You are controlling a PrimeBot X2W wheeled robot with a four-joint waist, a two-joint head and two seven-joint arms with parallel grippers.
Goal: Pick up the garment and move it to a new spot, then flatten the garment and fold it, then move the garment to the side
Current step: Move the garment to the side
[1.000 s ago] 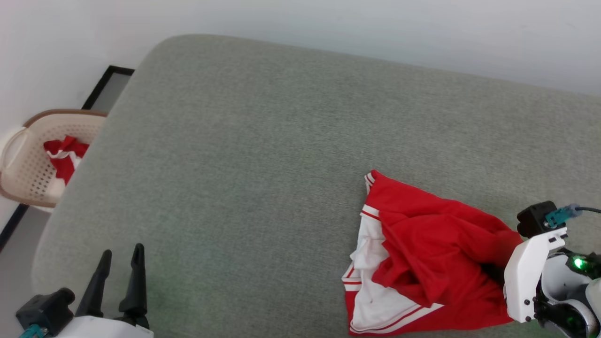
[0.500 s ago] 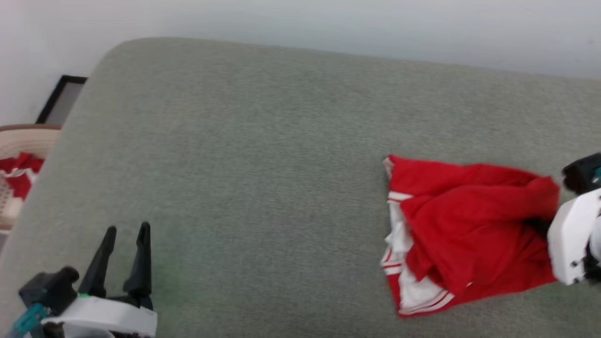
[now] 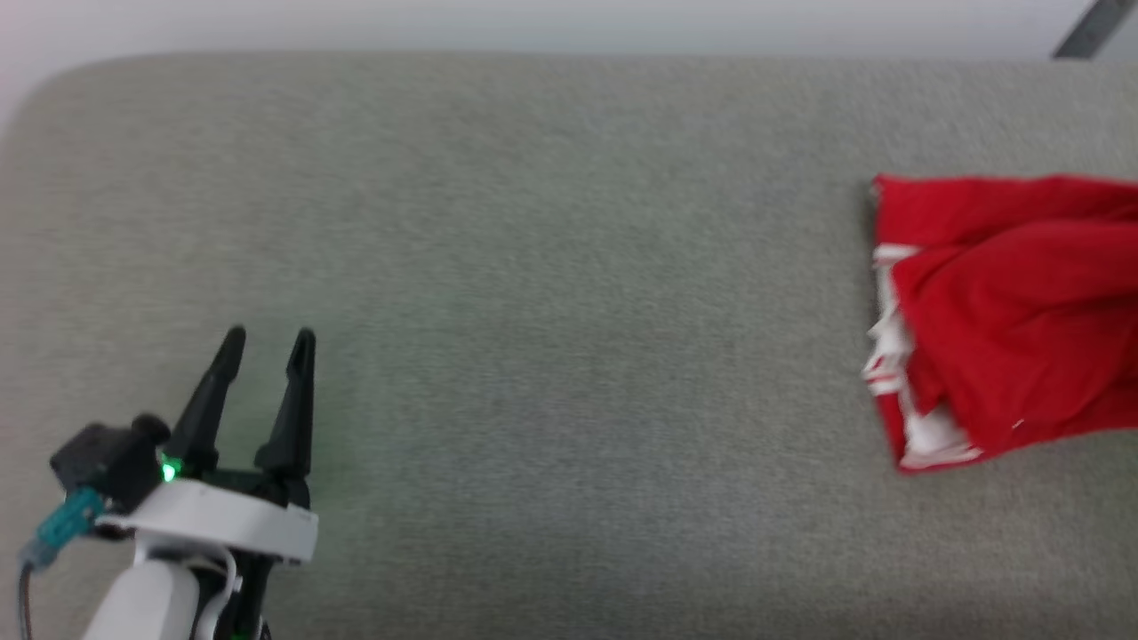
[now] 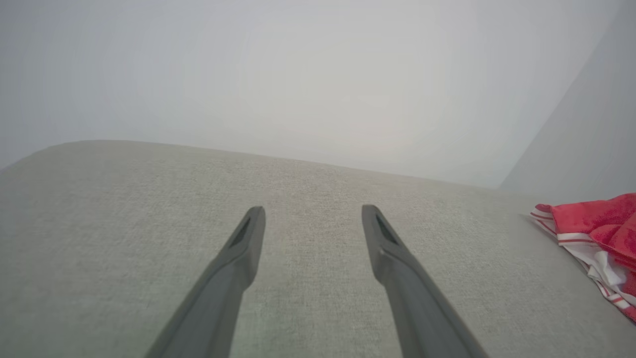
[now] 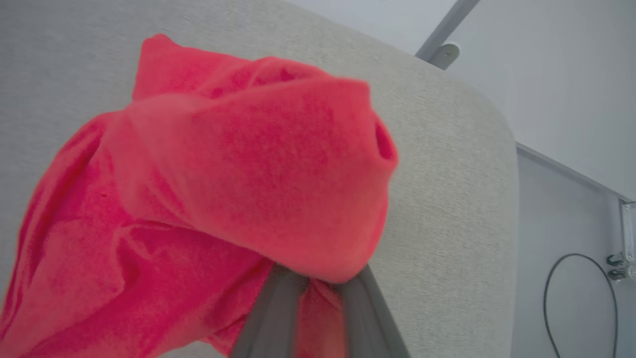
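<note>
The grey cushion [image 3: 569, 267] carries the garment [image 3: 1013, 302], a red bunch with white striped trim, far to its right side. The right claw [image 5: 321, 293] is clamped on a fold of the red cloth. The left claw [image 3: 268, 336] stands spread and empty over the cushion, well apart from the garment.

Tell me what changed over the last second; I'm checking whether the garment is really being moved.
The right gripper, shut on the garment, has pulled it toward the robot's right across the grey cushion; the head camera swung as well. Unchanged: that grip, and the left gripper, open and holding nothing above the cushion.
</note>
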